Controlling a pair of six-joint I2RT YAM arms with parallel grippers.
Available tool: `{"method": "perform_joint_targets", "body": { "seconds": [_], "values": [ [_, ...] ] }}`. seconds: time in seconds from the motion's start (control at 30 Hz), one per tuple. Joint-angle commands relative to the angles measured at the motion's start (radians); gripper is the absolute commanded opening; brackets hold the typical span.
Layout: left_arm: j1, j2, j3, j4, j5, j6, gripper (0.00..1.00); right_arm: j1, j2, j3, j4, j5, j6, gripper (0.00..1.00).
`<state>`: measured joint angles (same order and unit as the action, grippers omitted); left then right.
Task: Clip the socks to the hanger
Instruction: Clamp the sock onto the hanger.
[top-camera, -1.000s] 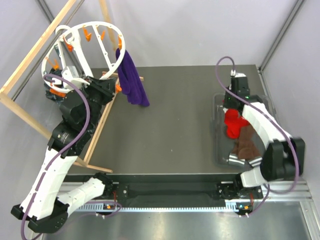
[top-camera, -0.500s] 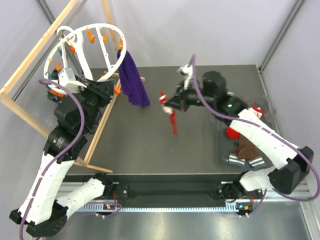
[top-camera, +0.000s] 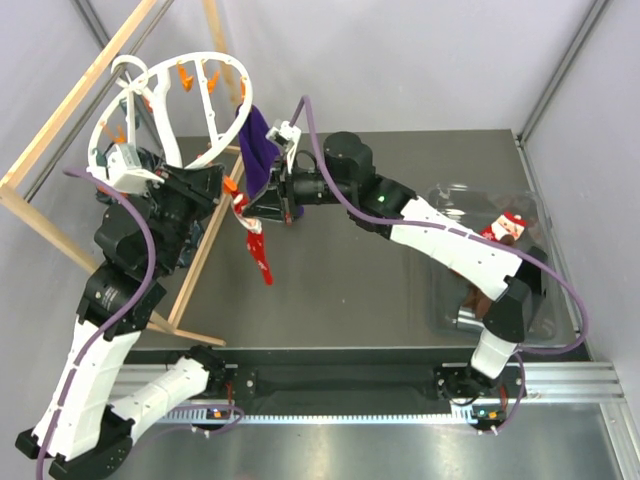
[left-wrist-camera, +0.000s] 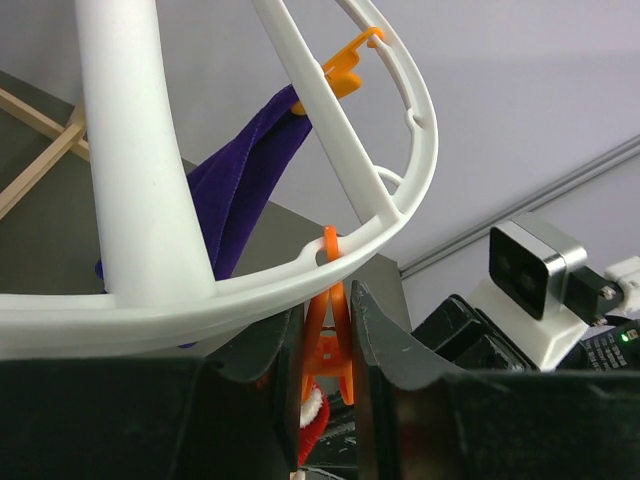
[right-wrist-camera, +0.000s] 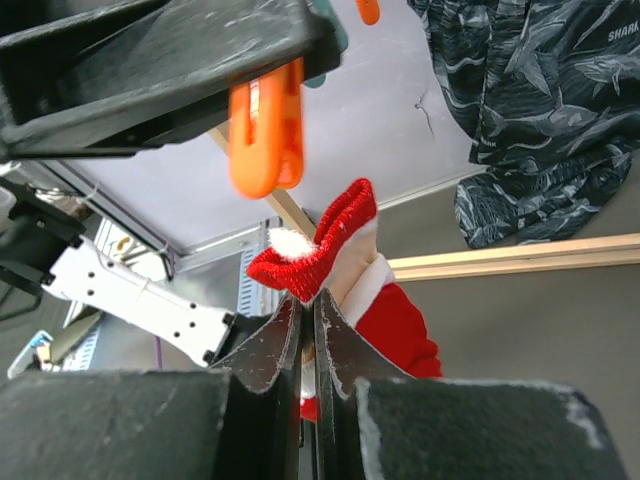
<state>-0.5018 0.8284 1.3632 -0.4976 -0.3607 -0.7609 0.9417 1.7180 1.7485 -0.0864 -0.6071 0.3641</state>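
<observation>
A pale wooden frame (top-camera: 45, 135) stood at the far left of the table (top-camera: 380, 290), and the white ring hanger (left-wrist-camera: 125, 150) hung tilted within it, with orange clips spaced round its rim. A dark teal patterned cloth (right-wrist-camera: 540, 110) hung in the same left corner.

The left gripper (left-wrist-camera: 327, 315) reached up to the right-hand part of the rim. Its two fingers were nearly closed and pressed on either side of one orange clip (left-wrist-camera: 327, 350) that hung from the rim. A purple cloth (top-camera: 255, 150) hung from the hanger just beyond that clip.

Right beside it, the right arm stretched across the table from the right side. The right gripper (right-wrist-camera: 308, 305) had its fingers pinched tight on a red Santa sock (top-camera: 262, 255), gripping it near the cuff. The red-and-white top stood up just past the fingertips, and the rest hung down over the table. In the right wrist view the top of the sock sat close under the clip with a small gap between them. In the left wrist view its white tip showed just below the clip, and whether they touched could not be told.

At the right edge of the table, a clear bin (top-camera: 440, 290) held a second Santa sock (top-camera: 508, 225), well apart from the hanger.
</observation>
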Motion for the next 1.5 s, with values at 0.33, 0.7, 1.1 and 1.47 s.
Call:
{"method": "perform_joint_targets", "body": {
  "seconds": [0.33, 0.7, 1.1, 1.47],
  "values": [
    [-0.004, -0.003, -0.009, -0.021, 0.065, 0.020, 0.00, 0.009, 0.028, 0.066, 0.142, -0.033, 0.116, 0.00],
    [-0.004, 0.006, -0.010, -0.021, 0.088, 0.017, 0.00, 0.009, 0.041, 0.108, 0.126, -0.040, 0.116, 0.00],
    [-0.004, 0.008, -0.012, -0.027, 0.091, 0.012, 0.00, 0.009, 0.075, 0.178, 0.125, -0.060, 0.133, 0.00],
    [-0.004, -0.006, -0.022, -0.019, 0.088, 0.015, 0.36, 0.011, 0.075, 0.164, 0.160, -0.053, 0.156, 0.04]
  ]
}}
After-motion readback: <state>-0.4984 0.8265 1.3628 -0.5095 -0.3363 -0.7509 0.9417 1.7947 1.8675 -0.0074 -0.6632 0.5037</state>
